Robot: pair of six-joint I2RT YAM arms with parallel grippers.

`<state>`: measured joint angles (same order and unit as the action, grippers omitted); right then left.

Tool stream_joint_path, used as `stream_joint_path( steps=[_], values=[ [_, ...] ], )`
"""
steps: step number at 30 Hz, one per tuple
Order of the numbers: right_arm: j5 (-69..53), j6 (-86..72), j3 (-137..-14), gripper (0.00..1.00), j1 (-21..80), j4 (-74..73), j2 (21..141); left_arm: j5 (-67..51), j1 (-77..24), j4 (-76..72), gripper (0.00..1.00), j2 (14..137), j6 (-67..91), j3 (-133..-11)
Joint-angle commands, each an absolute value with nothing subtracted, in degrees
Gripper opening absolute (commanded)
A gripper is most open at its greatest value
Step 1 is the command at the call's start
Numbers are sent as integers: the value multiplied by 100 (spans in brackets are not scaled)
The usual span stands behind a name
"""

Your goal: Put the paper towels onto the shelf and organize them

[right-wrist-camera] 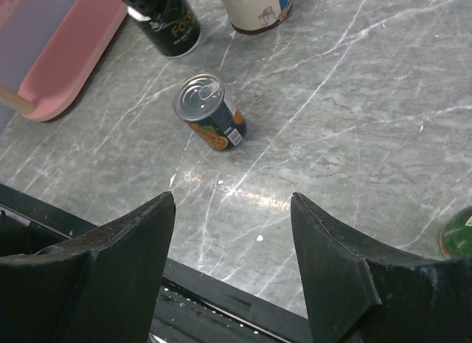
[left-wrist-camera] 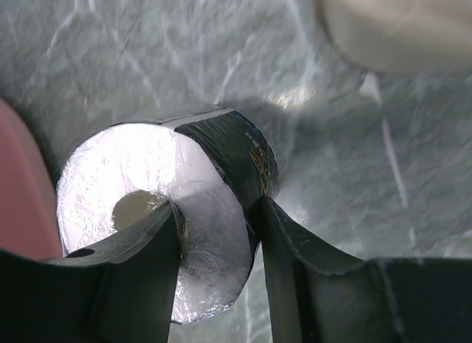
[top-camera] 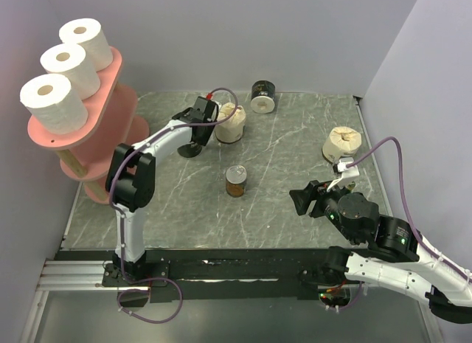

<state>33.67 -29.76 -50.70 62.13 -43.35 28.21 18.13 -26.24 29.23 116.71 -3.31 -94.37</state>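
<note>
Three white paper towels [top-camera: 53, 101] [top-camera: 70, 66] [top-camera: 87, 39] stand on the top board of the pink shelf [top-camera: 112, 76]. My left gripper [left-wrist-camera: 215, 210] is shut on a black-wrapped roll [left-wrist-camera: 221, 147] that stands on the table beside the shelf's lowest board [left-wrist-camera: 22, 188]. One finger is inside the hollow core and the other presses the outer side. A cream-wrapped roll [top-camera: 230, 123] stands just right of it. Another black roll [top-camera: 262, 97] sits at the back, and a second cream roll [top-camera: 342, 144] at the right. My right gripper [right-wrist-camera: 232, 199] hangs open over bare table.
A small brown tin can [top-camera: 236, 181] stands mid-table, ahead of the right gripper in the right wrist view, tin can [right-wrist-camera: 210, 122]. A green bottle [right-wrist-camera: 457, 240] peeks in at that view's right edge. Grey walls close the table's left, back and right sides.
</note>
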Motion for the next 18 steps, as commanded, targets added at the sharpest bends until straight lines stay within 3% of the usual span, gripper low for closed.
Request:
stream_joint_path(
  steps=[1,18],
  values=[
    [3516,-3015,-5212,71,6258,-4210,2760,2355,-2619,3199,48,11013,-246,-9264],
    [3393,-3067,-5273,71,6258,-4175,2822,3822,-2461,3735,47,9941,-659,-9870]
  ],
)
